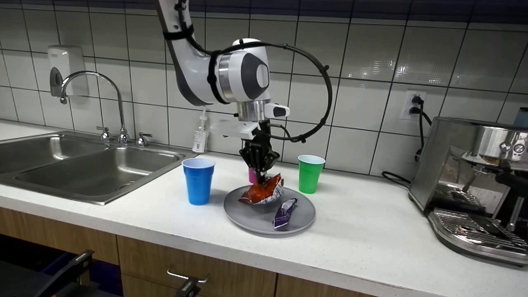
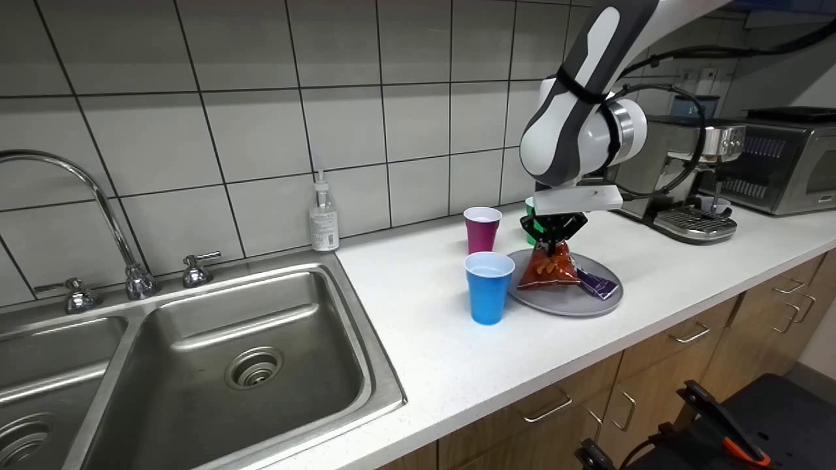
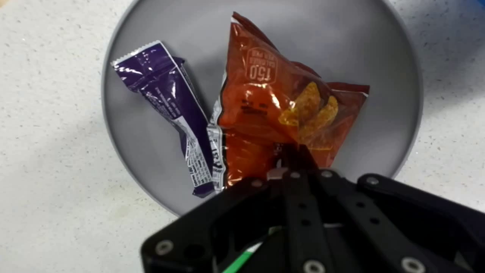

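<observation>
Gripper (image 1: 260,178) directed downward, its jaws narrowly spaced and pinching the upper part of a red chip bag (image 3: 252,102). The bag is held over a round grey plate (image 1: 245,216); whether its underside bears on the plate cannot be told. The plate rests on a white worktop (image 1: 359,231), nearer the front edge than the back edge. Also on the plate, toward the front edge, lies a purple-wrapped bar (image 3: 172,104), seen just beside the bag in the wrist view. A blue cup (image 1: 198,185) stands upright between the plate and the sink (image 2: 183,391). A green cup (image 1: 311,175) and a magenta cup (image 2: 482,234), both upright and visible in both exterior views, stand toward the back edge. Along that edge, a clear pump bottle (image 2: 324,225) stands at the corner of the sink, and a metal coffee machine (image 1: 443,156) is well apart from the plate, opposite the sink.
</observation>
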Tool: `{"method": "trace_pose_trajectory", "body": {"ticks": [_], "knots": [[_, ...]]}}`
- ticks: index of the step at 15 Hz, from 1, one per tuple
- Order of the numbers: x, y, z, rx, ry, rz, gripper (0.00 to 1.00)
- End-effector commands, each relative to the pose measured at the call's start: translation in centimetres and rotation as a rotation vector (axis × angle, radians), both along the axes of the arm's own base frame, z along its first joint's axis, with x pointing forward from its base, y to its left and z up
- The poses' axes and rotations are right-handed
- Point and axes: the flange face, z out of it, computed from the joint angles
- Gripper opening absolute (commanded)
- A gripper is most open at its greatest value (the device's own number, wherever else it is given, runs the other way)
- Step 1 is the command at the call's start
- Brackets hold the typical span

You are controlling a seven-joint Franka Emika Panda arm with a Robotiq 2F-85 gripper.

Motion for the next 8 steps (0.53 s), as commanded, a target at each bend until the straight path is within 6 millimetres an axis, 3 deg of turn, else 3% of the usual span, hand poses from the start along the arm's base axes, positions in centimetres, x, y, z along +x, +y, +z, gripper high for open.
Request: {"method": "trace_pose_trajectory", "body": {"ticks": [1, 8], "knots": [[-1.4, 0.4, 3.3, 0.022, -0.039, -0.017, 0.0], [-3.4, -2.5, 6.3, 0.034, -0.09, -0.071, 0.0]]}}
